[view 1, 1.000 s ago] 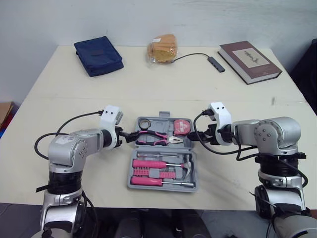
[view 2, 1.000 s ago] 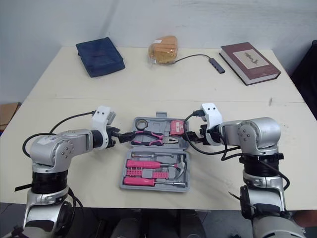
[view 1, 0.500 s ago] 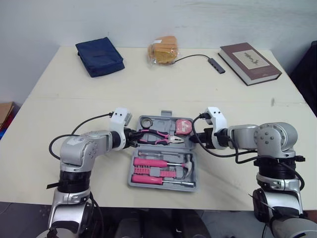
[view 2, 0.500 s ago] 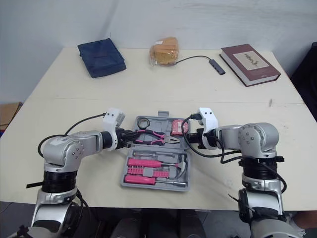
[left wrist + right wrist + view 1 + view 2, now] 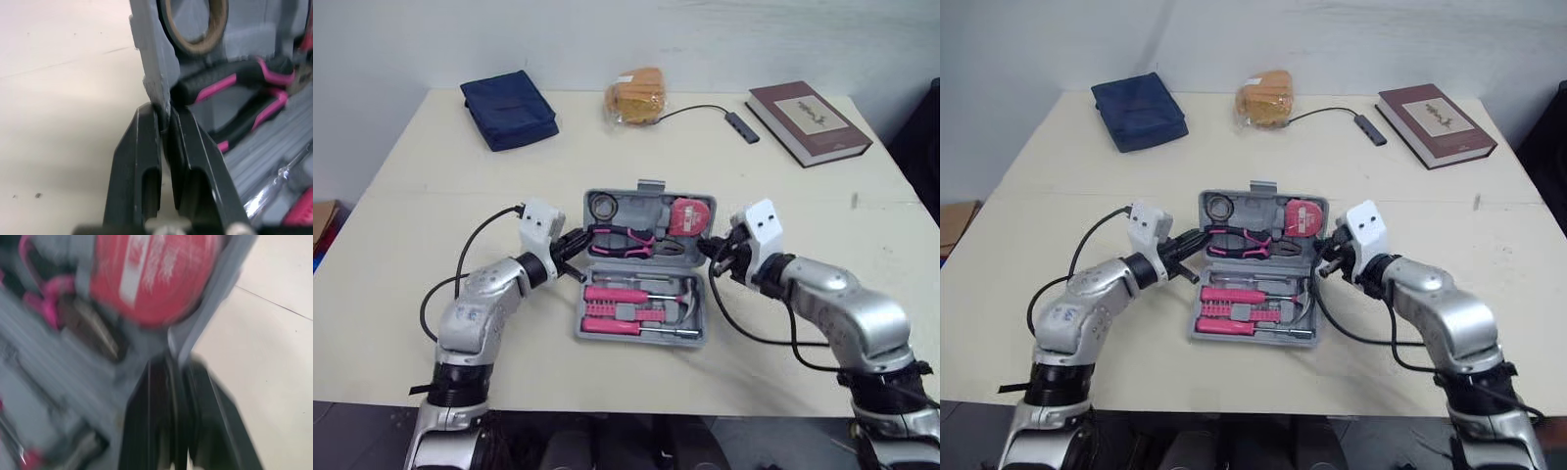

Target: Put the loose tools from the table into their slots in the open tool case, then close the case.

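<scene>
The grey tool case [image 5: 641,340] lies open near the table's front, with its lid [image 5: 651,194] tilted up off the table. The lid holds pink-handled pliers [image 5: 625,241], a red tape measure [image 5: 691,216] and a tape roll [image 5: 603,207]. Pink screwdrivers [image 5: 619,294] and a hammer [image 5: 686,307] sit in the base. My left gripper [image 5: 579,242] is shut on the lid's left edge [image 5: 155,85]. On the opposite side, my right gripper [image 5: 710,252] is shut on the lid's right edge [image 5: 208,308].
At the far side of the table lie a navy pouch [image 5: 509,110], a bagged bun [image 5: 636,96], a cable hub [image 5: 741,127] and a brown book [image 5: 809,121]. Bare tabletop surrounds the case on both sides.
Both grippers went from open beside the case to shut on the lid's side edges. The lid has risen from flat to tilted up. My view has hardly shifted.
</scene>
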You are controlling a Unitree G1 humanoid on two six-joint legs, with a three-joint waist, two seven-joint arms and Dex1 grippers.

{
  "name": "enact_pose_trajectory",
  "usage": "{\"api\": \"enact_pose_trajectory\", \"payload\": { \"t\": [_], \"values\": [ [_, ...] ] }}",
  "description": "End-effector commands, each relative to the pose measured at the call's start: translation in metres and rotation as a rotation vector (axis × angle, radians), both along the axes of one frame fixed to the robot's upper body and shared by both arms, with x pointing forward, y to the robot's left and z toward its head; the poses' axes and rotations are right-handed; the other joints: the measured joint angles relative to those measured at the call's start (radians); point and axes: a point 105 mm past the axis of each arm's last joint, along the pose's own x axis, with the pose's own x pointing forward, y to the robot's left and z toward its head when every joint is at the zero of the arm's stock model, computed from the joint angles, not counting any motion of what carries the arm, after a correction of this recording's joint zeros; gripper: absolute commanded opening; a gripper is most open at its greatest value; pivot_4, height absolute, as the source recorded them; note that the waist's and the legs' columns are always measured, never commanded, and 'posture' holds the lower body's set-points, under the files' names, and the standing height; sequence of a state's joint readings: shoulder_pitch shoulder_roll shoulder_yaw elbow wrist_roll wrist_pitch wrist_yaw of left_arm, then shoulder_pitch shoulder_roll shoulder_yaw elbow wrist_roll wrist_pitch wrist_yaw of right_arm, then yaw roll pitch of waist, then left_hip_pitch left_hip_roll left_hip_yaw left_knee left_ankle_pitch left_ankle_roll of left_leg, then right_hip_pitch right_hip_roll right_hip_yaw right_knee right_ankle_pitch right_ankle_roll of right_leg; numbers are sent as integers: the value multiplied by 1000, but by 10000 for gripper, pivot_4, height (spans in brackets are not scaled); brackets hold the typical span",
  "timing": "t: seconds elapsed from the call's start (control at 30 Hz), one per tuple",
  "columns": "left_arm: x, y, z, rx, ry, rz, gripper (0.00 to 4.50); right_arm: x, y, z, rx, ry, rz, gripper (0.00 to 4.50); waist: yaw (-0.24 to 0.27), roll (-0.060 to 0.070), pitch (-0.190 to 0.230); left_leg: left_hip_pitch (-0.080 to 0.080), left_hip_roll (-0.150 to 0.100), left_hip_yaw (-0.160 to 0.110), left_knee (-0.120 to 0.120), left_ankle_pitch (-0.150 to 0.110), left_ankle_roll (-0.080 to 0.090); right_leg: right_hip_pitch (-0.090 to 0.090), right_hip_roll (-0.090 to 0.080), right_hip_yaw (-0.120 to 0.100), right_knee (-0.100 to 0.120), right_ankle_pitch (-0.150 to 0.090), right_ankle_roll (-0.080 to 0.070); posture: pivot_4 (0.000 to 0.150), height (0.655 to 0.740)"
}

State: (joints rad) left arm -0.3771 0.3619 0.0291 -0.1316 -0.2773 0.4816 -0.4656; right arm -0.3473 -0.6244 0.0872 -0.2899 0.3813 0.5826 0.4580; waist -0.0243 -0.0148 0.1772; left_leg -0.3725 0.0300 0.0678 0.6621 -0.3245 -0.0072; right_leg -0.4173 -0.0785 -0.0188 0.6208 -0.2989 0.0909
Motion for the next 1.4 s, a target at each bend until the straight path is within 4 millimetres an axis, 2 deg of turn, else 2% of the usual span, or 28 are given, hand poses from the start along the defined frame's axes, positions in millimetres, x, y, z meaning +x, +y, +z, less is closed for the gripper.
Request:
{"api": "enact_pose_trajectory", "payload": {
  "t": [0.03, 0.1, 0.23, 0.37, 0.43, 0.47, 0.5, 0.6, 0.67, 0.73, 0.83, 0.9, 1.03, 1.13, 1.23, 1.27, 1.3, 1.4],
  "values": [
    [-3, 8, 24, 60, -263, -1, 140, -2, -5, -4, -201, -243, 78, 0, -2, -1, 1, 0, 0, 1, 0, 0, 0, 0, 0, 0, 0, 1, 1, 1500, 7400],
    [-12, 14, 11, 184, -357, -27, 140, -9, -10, -28, -333, -293, 127, 0, -3, -1, 1, 1, 0, 3, 0, -1, 2, 0, -1, 0, -1, 1, 1, 1500, 7400],
    [-25, 20, -7, 311, -428, -79, 140, -18, -12, -38, -403, -392, 169, 0, -4, -1, 1, 3, 2, 5, 0, -1, 2, 0, -1, 0, -1, 0, 1, 1500, 7400],
    [-36, 24, -18, 337, -443, -130, 140, -32, -17, -51, -459, -416, 240, 0, -3, -1, 1, 6, 2, 4, 0, -4, 7, 3, -2, 2, 1, 0, 0, 1500, 7400],
    [-40, 24, -17, 384, -493, -150, 7529, -33, -16, -44, -448, -468, 239, 0, -3, -1, 1, 8, 2, 1, 0, -4, 7, 6, -3, 4, 0, 0, 0, 1500, 7400],
    [-43, 25, -18, 404, -504, -170, 10502, -36, -15, -42, -455, -494, 255, 3669, -3, 0, 0, 9, 2, 1, 0, -4, 7, 6, -3, 4, 1, 0, 0, 1500, 7400],
    [-46, 28, -17, 367, -489, -171, 15523, -37, -19, -40, -469, -512, 247, 7801, -3, 0, 0, 9, 2, 1, 0, -4, 7, 6, -3, 4, 1, 0, 0, 1500, 7400],
    [-52, 53, -17, 379, -448, -139, 28379, -41, -44, -43, -567, -521, 204, 20564, -2, 0, 0, 8, 2, 0, 0, -5, 7, 6, -4, 4, 0, 0, -1, 1500, 7400],
    [-62, 72, -27, 427, -376, -151, 38555, -46, -63, -48, -620, -498, 172, 31808, -3, 0, 0, 7, 2, 0, 0, -5, 7, 5, -4, 4, 0, 0, -1, 1500, 7400],
    [-73, 96, -38, 424, -246, -140, 38643, -55, -83, -53, -650, -452, 155, 41497, -6, 0, 0, 7, 2, 0, 0, -5, 7, 5, -4, 4, 0, -1, -1, 1500, 7400],
    [-78, 121, -35, 362, -151, -69, 38643, -70, -105, -57, -598, -355, 125, 41497, -1, 0, 0, 11, 3, 0, -1, -6, 8, 9, -4, 4, 0, -1, -2, 1500, 7400],
    [-77, 127, -30, 341, -131, -59, 38643, -76, -115, -54, -501, -293, 81, 41497, 7, -1, 1, 13, 2, -2, -1, -6, 8, 12, -5, 2, -1, -2, -3, 1500, 7400],
    [-74, 126, -22, 304, -116, -67, 38643, -92, -110, -51, -402, -220, 126, 41497, 12, -1, 1, 14, 2, -3, -2, -6, 8, 13, -6, 2, -1, -2, -4, 1500, 7400],
    [-71, 118, -17, 286, -117, -96, 38643, -100, -106, -50, -311, -138, 124, 41497, 10, 0, 1, 14, 2, -3, -3, -6, 8, 12, -6, 2, 0, -2, -4, 1500, 7400],
    [-54, 85, -8, 243, -107, -192, 30245, -120, -73, -43, -72, 43, 242, 33140, 13, 1, 1, 14, 2, -3, -4, -5, 7, 12, -6, 2, 0, -2, -4, 1500, 7400],
    [-48, 75, -7, 233, -93, -222, 26839, -125, -61, -43, -50, 68, 301, 28967, 17, 1, 1, 14, 2, -3, -4, -5, 7, 12, -6, 2, 1, -2, -4, 1500, 7400],
    [-41, 67, -5, 245, -98, -241, 21522, -131, -51, -47, -64, 109, 363, 23668, 21, 1, 1, 15, 2, -3, -4, -5, 7, 12, -6, 2, 2, -2, -4, 1500, 7400],
    [-23, 47, -2, 260, -102, -279, 8810, -141, -35, -57, -119, 172, 479, 9530, 23, 0, 1, 14, 2, -3, -3, -5, 7, 12, -5, 2, 1, -2, -4, 1500, 7400]
  ]
}}
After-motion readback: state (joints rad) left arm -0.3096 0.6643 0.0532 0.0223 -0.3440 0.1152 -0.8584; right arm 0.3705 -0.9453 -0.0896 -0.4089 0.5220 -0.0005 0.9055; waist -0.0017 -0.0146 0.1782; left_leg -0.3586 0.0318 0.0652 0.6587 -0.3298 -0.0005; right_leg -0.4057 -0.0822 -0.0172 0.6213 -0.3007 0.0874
